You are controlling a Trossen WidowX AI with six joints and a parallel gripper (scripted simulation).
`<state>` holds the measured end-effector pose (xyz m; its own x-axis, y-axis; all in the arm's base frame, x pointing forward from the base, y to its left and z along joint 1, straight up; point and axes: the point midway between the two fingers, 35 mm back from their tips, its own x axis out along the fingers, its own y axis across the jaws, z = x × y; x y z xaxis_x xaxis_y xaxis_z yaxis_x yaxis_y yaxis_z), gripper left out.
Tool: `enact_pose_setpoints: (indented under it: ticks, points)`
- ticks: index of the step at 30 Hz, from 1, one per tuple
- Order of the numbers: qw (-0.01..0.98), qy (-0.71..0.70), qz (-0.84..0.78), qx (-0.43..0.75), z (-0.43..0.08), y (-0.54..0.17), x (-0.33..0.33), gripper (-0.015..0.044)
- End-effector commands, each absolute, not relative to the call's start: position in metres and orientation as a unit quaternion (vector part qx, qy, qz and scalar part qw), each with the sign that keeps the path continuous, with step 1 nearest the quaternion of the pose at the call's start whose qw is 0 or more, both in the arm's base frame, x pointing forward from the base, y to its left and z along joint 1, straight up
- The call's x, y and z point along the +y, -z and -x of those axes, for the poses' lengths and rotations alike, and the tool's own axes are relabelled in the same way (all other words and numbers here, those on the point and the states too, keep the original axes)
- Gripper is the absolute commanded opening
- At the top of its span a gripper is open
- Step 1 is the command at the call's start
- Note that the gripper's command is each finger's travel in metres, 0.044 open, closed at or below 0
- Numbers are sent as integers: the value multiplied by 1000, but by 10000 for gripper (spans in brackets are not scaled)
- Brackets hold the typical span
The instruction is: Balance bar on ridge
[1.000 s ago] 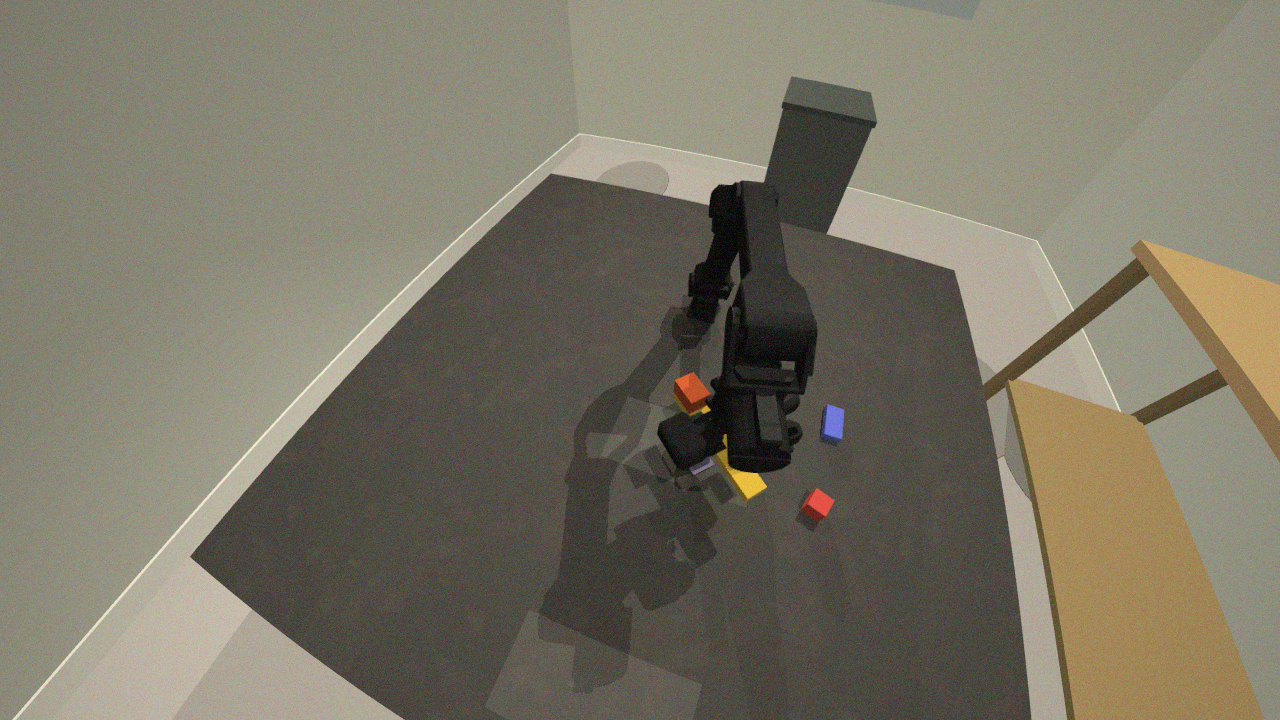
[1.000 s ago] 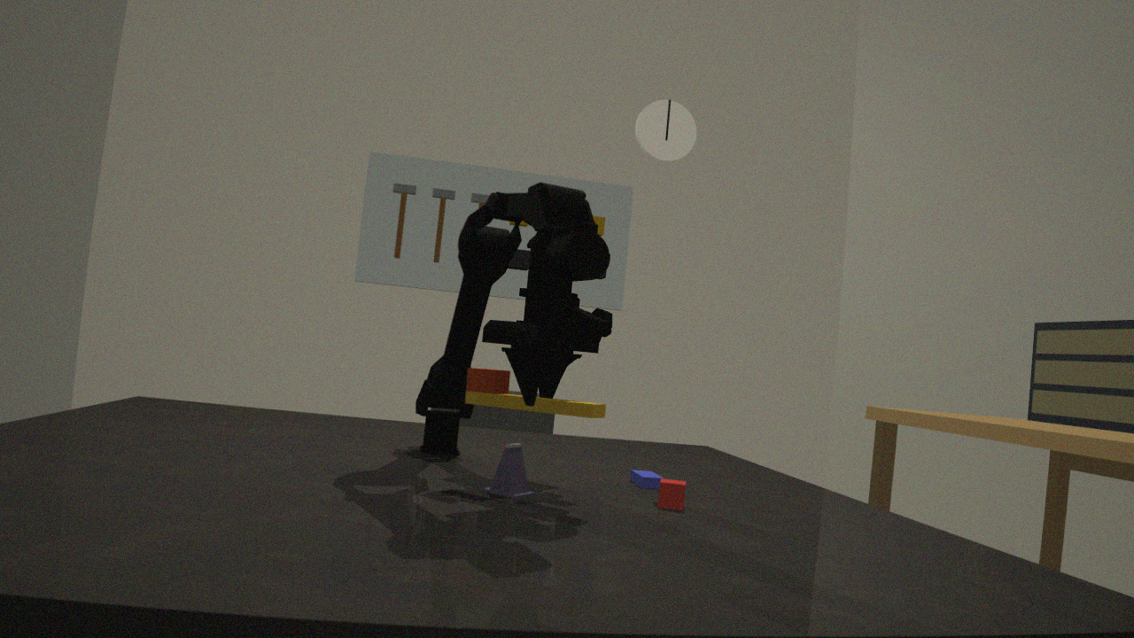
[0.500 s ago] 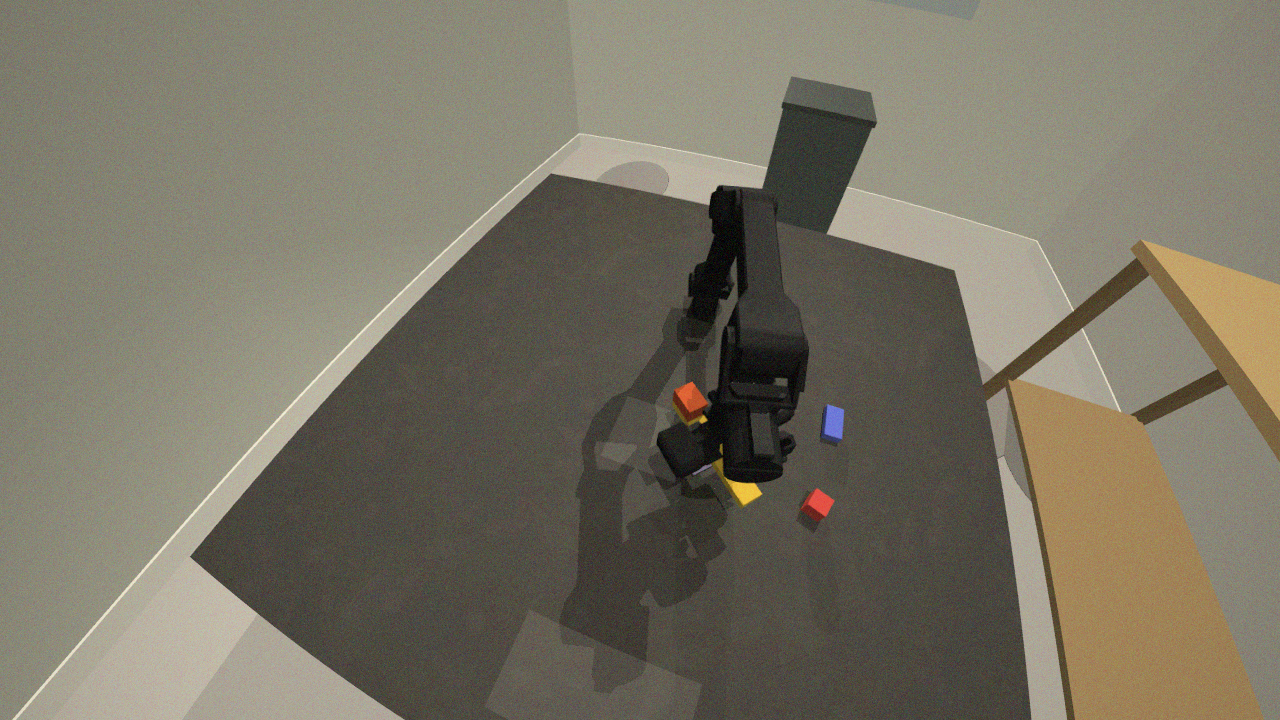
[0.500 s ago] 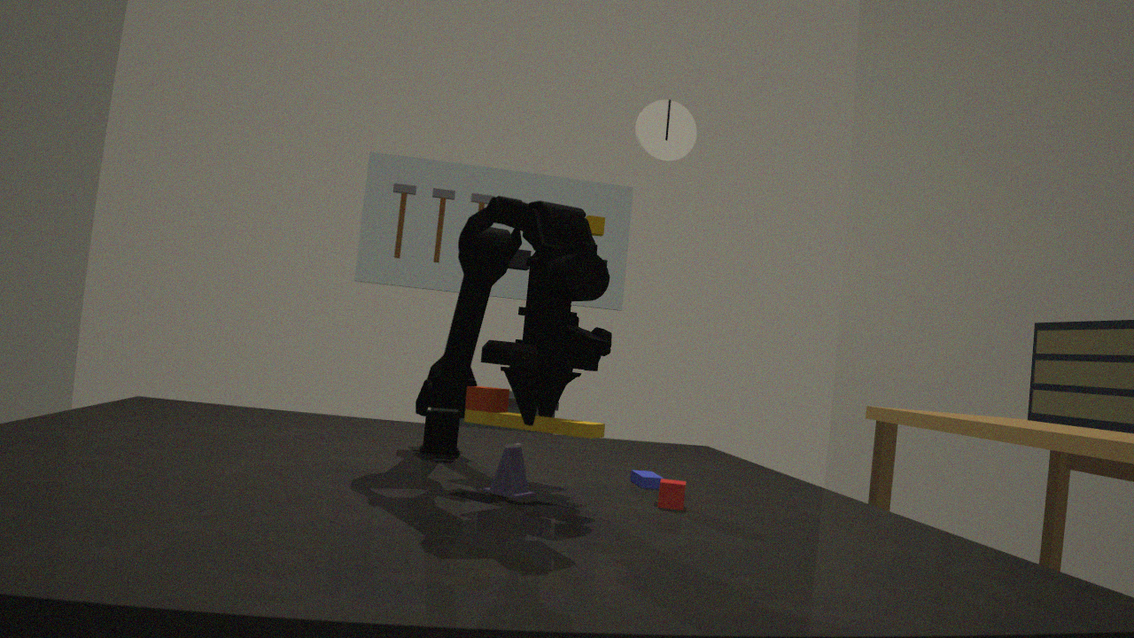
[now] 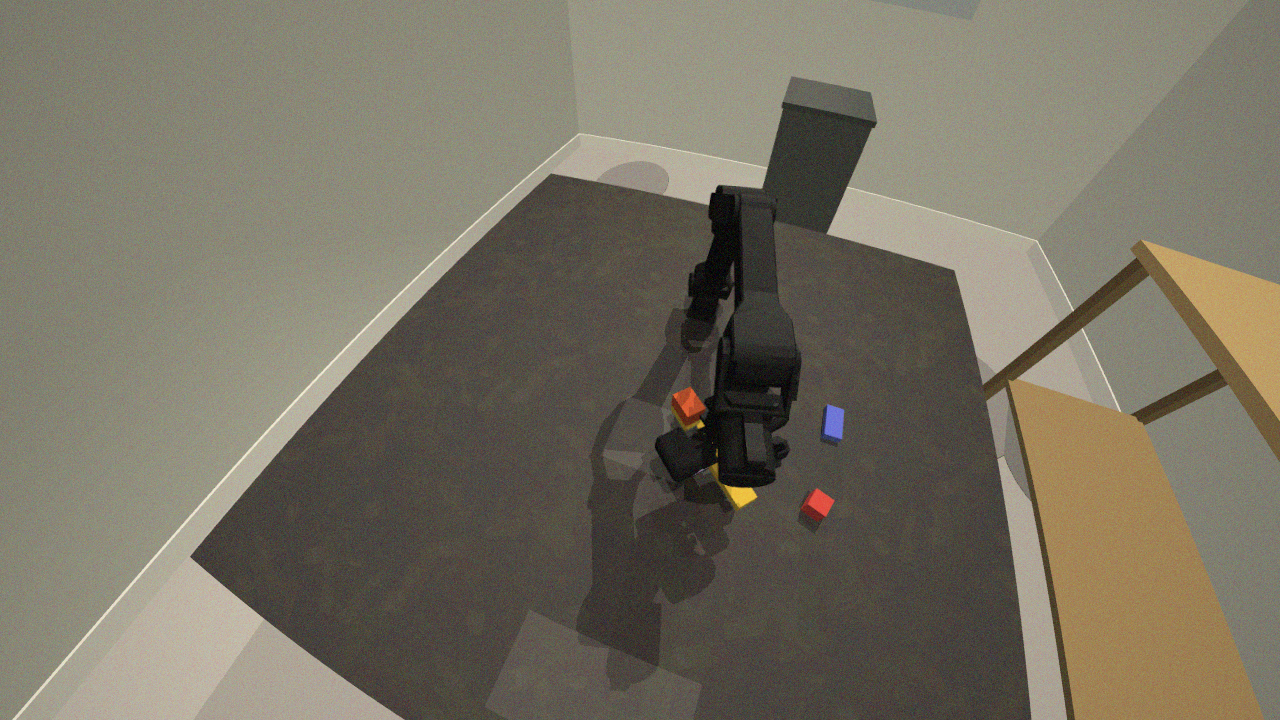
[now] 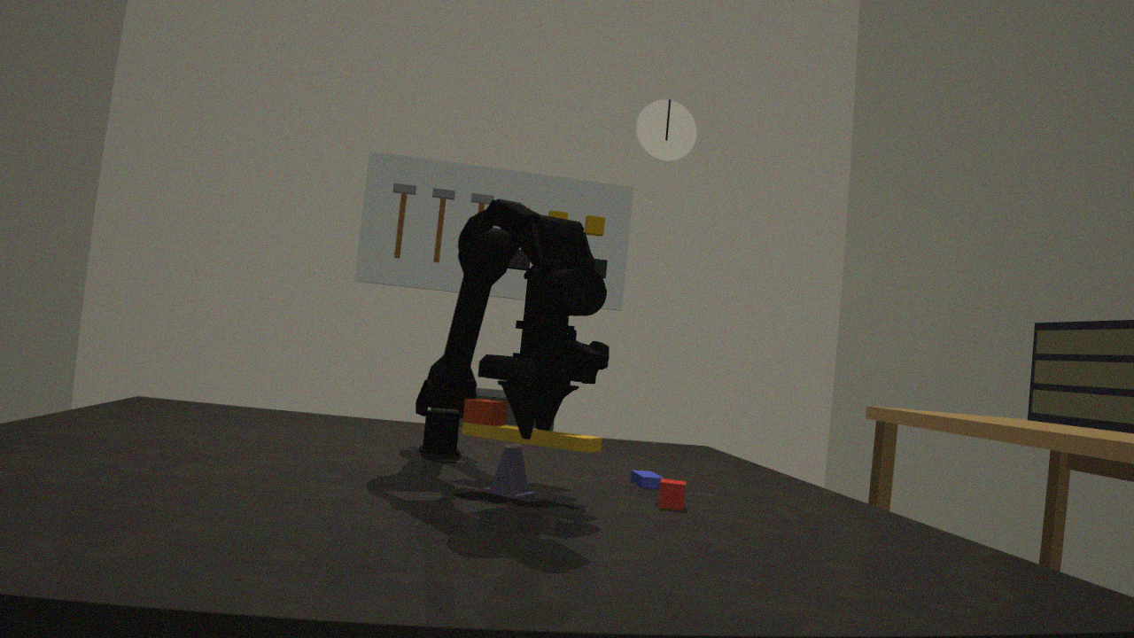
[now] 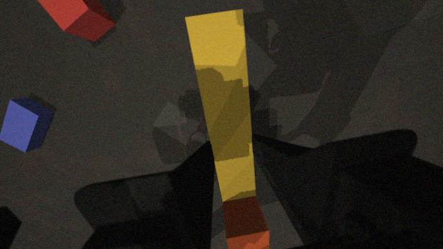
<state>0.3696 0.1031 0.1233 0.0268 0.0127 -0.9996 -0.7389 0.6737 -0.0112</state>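
Note:
My gripper (image 6: 535,433) (image 7: 230,142) is shut on the yellow bar (image 5: 739,495) (image 6: 572,440) (image 7: 225,111), gripping it near its middle. The bar is clear of the table and looks about level, its right end a little lower in the exterior view. An orange-red block (image 5: 688,404) (image 6: 484,411) (image 7: 250,240) sits on the bar's left end in that view. The purple ridge (image 6: 510,472) stands on the table under the bar, left of the fingertips. Its top is very close below the bar; whether they touch is hard to tell. The arm mostly hides the ridge in the top view.
A red cube (image 5: 817,505) (image 6: 671,494) (image 7: 79,19) and a blue block (image 5: 833,422) (image 6: 646,478) (image 7: 21,126) lie on the dark table (image 5: 429,429) (image 6: 237,539), to the right of the ridge in the exterior view. A wooden bench (image 5: 1109,537) (image 6: 982,432) stands beyond the table's right side.

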Motion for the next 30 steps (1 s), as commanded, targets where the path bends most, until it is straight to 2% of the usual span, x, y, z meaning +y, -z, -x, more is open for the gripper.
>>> enact_pose_setpoints:
  ticks: [1, 30]
  points:
    - [660, -284, 287, 634, -371, -125, 102, 0]
    - [660, -284, 287, 634, -371, -121, 102, 0]
